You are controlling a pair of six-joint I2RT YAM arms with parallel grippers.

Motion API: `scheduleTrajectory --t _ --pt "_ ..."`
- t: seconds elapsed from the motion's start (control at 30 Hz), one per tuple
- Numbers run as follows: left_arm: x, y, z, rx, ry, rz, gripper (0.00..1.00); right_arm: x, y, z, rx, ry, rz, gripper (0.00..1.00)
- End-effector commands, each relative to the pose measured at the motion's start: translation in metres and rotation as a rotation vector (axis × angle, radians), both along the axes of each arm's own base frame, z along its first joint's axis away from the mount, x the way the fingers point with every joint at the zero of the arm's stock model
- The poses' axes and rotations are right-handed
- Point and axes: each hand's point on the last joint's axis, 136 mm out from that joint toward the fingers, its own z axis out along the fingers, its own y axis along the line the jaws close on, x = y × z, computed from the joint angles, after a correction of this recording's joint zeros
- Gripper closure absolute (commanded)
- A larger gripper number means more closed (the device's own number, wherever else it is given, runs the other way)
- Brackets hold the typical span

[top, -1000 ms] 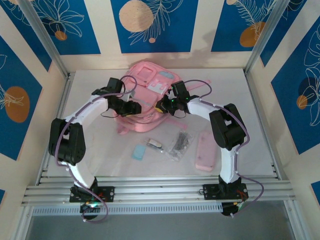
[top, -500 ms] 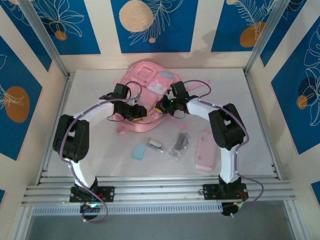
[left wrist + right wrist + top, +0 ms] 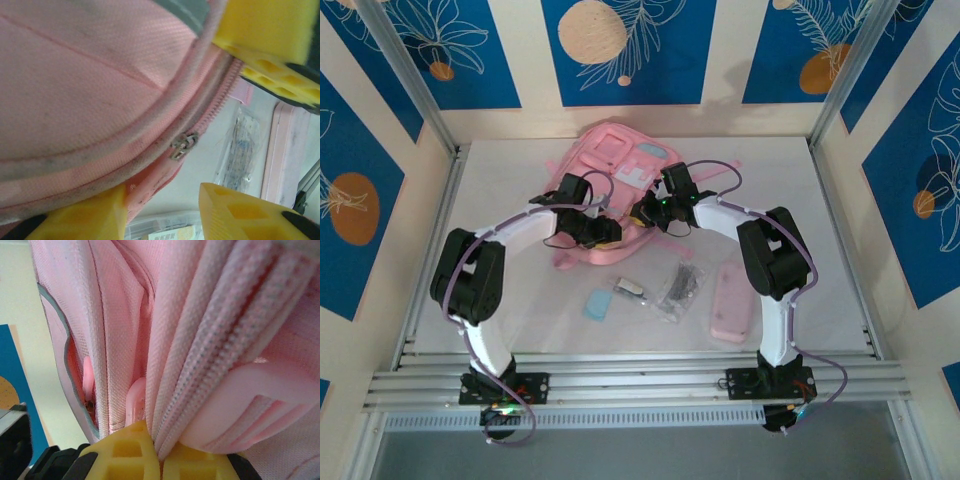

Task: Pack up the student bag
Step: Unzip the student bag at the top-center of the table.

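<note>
Wrist views: right fingers [image 3: 125, 450] pinch student bag [image 3: 200, 315] seam, left fingers [image 3: 240, 212] apart by zipper pull [image 3: 182, 145]; floppy, I'd grab seams.

White counter [image 3: 500, 200], near half, left to right: pale blue flat piece [image 3: 596, 304]; small silver-and-dark item [image 3: 630, 288] just beside it; clear packet [image 3: 680, 287], dark contents; pale-pink oblong case [image 3: 730, 302].

The student bag [image 3: 75, 90] is matt woven cloth with a metal zip pull [image 3: 182, 145].
</note>
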Motion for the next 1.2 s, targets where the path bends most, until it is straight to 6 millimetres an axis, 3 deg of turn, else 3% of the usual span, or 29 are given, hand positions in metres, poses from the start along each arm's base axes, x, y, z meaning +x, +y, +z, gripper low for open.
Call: scheduleTrajectory --t 0.0,0.13,0.23,0.53,0.83,0.93,1.17 --pt "0.016 -0.017 -0.009 -0.005 -0.036 -0.019 0.67 0.007 0.018 0.026 0.068 -0.073 0.041 1.0" --pt "0.034 -0.024 -0.015 0.011 -0.059 -0.034 0.77 0.006 0.019 0.027 0.072 -0.072 0.045 1.0" --pt "0.041 -0.022 -0.013 0.044 -0.094 -0.04 0.79 0.005 0.018 0.027 0.071 -0.072 0.044 1.0" --pt "0.055 -0.039 0.017 -0.066 -0.199 -0.054 0.81 0.001 0.019 0.02 0.076 -0.05 0.048 1.0" --pt "0.055 -0.054 0.034 -0.163 -0.231 -0.105 0.99 -0.001 0.011 0.01 0.065 -0.02 0.029 1.0" --pt "0.056 -0.048 0.03 -0.123 -0.237 -0.099 0.97 -0.001 0.01 0.009 0.064 -0.016 0.027 1.0" --pt "0.067 -0.012 0.0 0.127 -0.193 0.007 0.78 0.0 0.008 0.011 0.062 -0.02 0.021 1.0"
